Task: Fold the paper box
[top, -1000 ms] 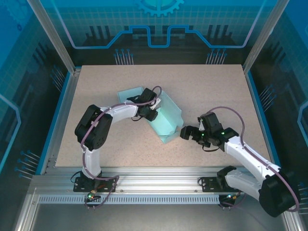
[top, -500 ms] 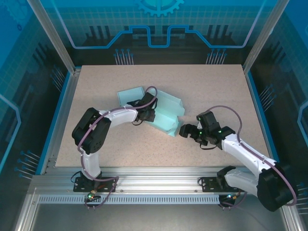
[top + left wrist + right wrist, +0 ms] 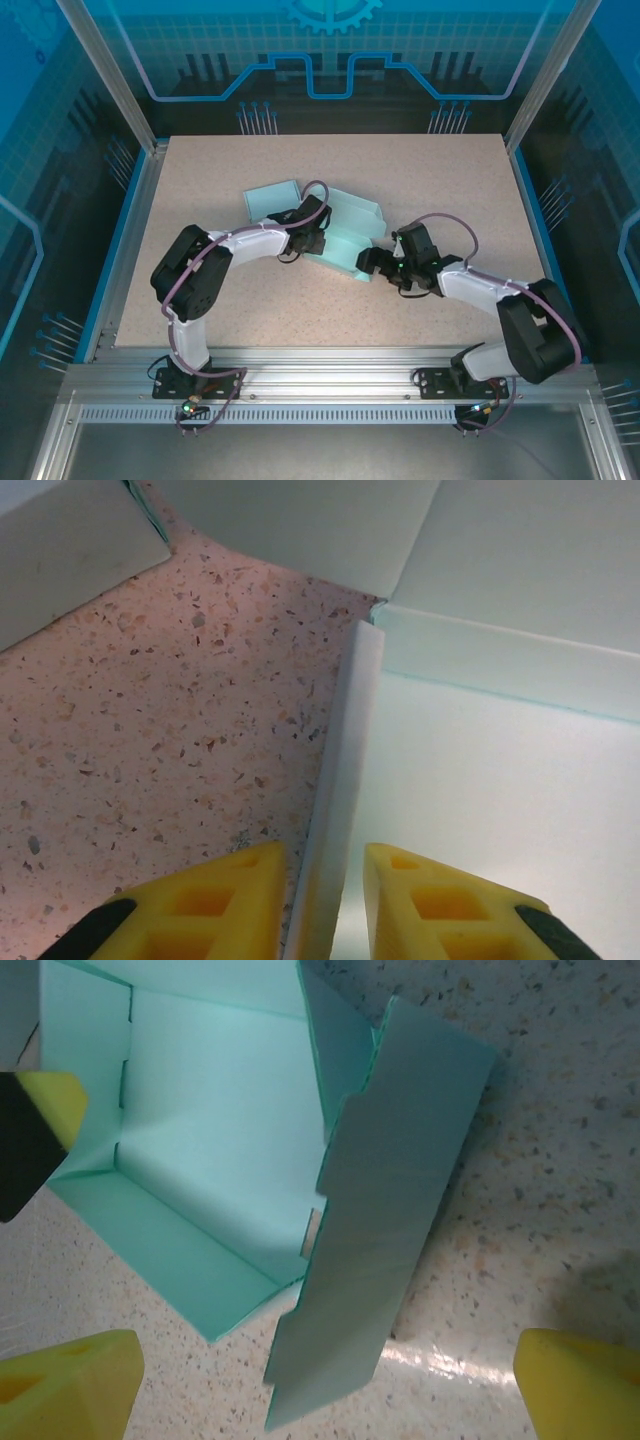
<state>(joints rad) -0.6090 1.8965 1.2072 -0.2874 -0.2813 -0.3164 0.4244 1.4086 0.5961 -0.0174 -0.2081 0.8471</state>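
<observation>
Mint-green paper box (image 3: 350, 228) lay partly folded near the middle of the table (image 3: 450, 180), between the two arms. The left gripper (image 3: 325, 858) was pinched narrow on one upright wall (image 3: 335, 780) of the box, a yellow finger on either side of it. The right gripper (image 3: 320, 1360) stood wide open just beside the box's near right corner, its fingers straddling a notched flap (image 3: 390, 1200) without touching it.
</observation>
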